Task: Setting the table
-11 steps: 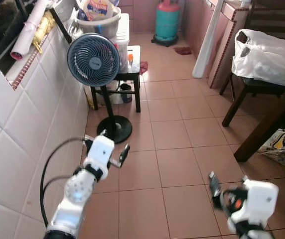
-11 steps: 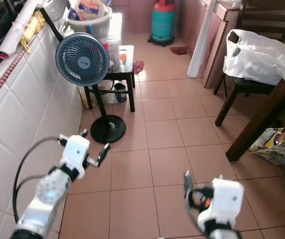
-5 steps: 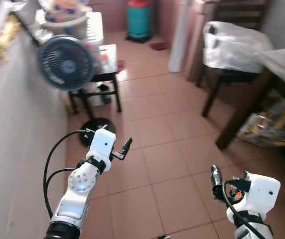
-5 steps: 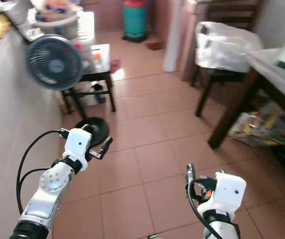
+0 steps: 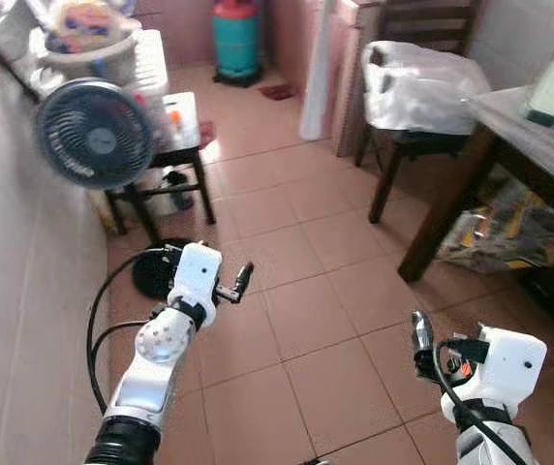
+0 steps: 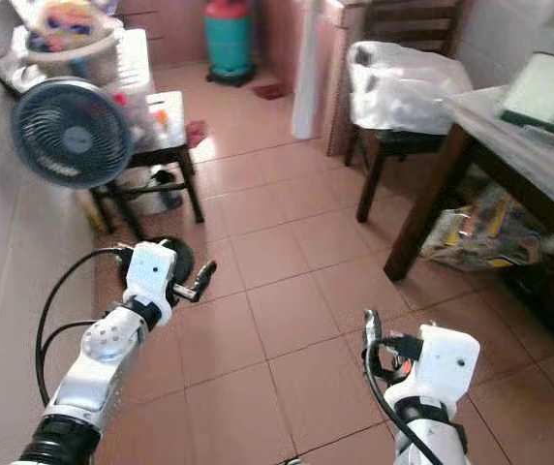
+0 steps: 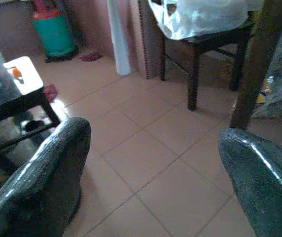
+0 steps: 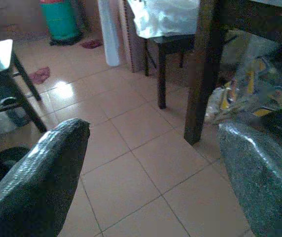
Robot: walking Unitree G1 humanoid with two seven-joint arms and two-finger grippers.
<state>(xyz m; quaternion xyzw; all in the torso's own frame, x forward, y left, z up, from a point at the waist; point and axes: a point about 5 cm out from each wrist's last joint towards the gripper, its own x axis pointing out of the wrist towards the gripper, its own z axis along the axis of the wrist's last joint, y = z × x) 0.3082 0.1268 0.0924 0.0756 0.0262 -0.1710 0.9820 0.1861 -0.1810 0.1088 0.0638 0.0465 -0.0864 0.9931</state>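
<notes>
Left claw (image 5: pixel 241 283) and right claw (image 5: pixel 418 341) hover over tiled floor (image 5: pixel 306 242), fingers spread (both empty); table (image 5: pixel 509 126) right.

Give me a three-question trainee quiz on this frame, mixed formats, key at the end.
1. True or false: the left gripper holds a plate.
2. What lies on the chair beside the wooden table? A) white plastic bag B) folded towel C) stack of bowls
3. Fill in: the fan stands by the tiled wall on the robot's ____ side.

Key: 1. False; both it and the right gripper are open and empty. 2. A, the white plastic bag. 3. left.
</notes>
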